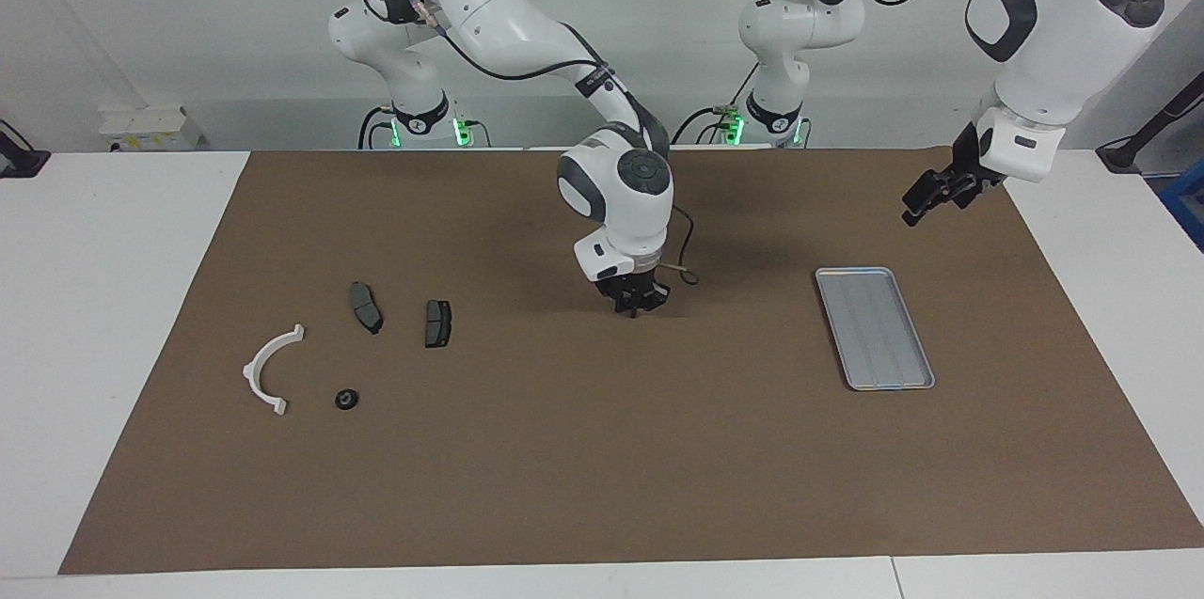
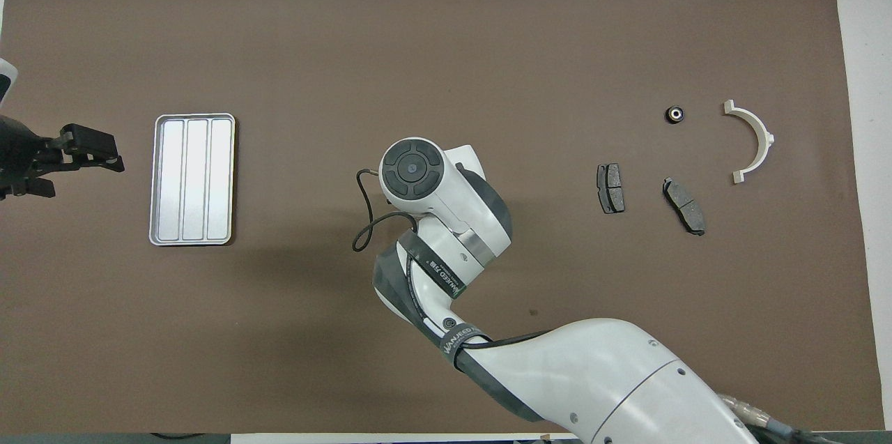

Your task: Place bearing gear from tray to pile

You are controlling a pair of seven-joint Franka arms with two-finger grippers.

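The tray point(image 2: 193, 180) lies toward the left arm's end, the left gripper point(image 2: 104, 157) just beside it. Toward the right arm's end lie two brake pads point(image 2: 610, 188) point(image 2: 684, 205), a white bracket point(image 2: 752, 139) and the gear point(image 2: 674, 113), farthest from the robots. The right arm point(image 2: 446, 214) hangs over mid-mat.

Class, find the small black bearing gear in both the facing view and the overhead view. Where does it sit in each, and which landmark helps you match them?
Facing view: the bearing gear lies low at that picture's left side.
Overhead view: the bearing gear lies upper right in that picture.
Shared landmark: the white half-ring bracket lies right beside it in both views.
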